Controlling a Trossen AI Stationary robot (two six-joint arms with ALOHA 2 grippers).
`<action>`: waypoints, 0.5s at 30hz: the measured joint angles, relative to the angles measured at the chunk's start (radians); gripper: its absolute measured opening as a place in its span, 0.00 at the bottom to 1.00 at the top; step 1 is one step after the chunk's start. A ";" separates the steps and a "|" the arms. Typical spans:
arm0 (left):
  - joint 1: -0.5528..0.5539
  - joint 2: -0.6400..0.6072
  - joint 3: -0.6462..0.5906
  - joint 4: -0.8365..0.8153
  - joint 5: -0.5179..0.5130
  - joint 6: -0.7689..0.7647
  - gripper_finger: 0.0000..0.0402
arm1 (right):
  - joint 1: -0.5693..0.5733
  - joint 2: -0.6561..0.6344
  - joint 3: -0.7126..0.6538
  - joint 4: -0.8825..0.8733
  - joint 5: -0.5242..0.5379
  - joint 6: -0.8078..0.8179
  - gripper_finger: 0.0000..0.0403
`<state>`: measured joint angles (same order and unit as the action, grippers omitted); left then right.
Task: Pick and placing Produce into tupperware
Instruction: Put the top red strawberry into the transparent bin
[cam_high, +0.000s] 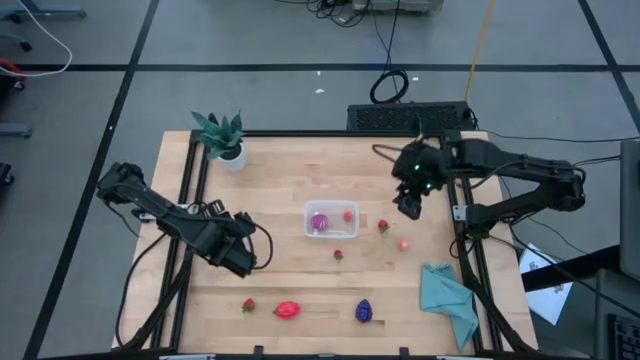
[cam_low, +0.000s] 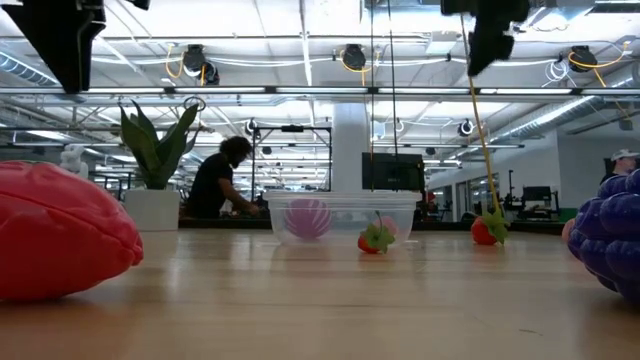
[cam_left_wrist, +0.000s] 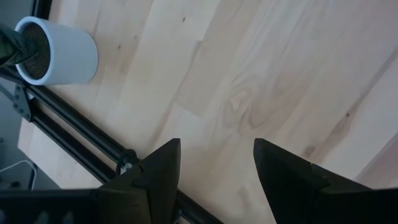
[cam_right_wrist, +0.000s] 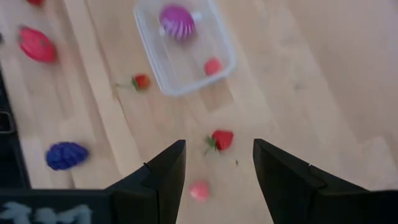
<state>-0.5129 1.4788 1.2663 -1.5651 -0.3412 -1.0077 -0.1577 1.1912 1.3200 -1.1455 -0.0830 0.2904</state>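
Currently the light wooden table (cam_high: 300, 280) carries everything, my two arms being the largest items over it. My right gripper (cam_right_wrist: 216, 163) hangs above the right part of the table with its fingers parted and nothing between them; my left gripper (cam_left_wrist: 216, 163) waits over the left edge, likewise parted and empty. Crumpled teal cloth (cam_high: 447, 295) lies at the front right corner, green potted plant in white pot (cam_high: 222, 137) at the back left. Clear rectangular plastic tupperware (cam_high: 332, 221) sits mid-table, holding a magenta ball (cam_high: 319, 222) and a small red piece (cam_high: 348, 214). Outside it: larger red fruit (cam_high: 287, 309), dark purple cluster (cam_high: 364, 311), small red strawberries (cam_high: 383, 226) loose around the container.
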 joint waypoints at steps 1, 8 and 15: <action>0.000 0.000 -0.004 0.000 0.000 0.000 0.52 | 0.003 0.000 -0.027 0.010 0.000 0.011 0.45; 0.000 0.000 -0.013 0.003 -0.005 0.008 0.52 | 0.010 0.000 -0.211 0.115 -0.116 0.083 0.45; 0.001 0.000 -0.013 0.003 -0.008 0.018 0.52 | 0.009 0.000 -0.333 0.214 -0.157 0.095 0.45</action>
<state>-0.5123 1.4788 1.2533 -1.5623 -0.3496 -0.9898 -0.1482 1.1912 0.9872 -0.9319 -0.2401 0.3857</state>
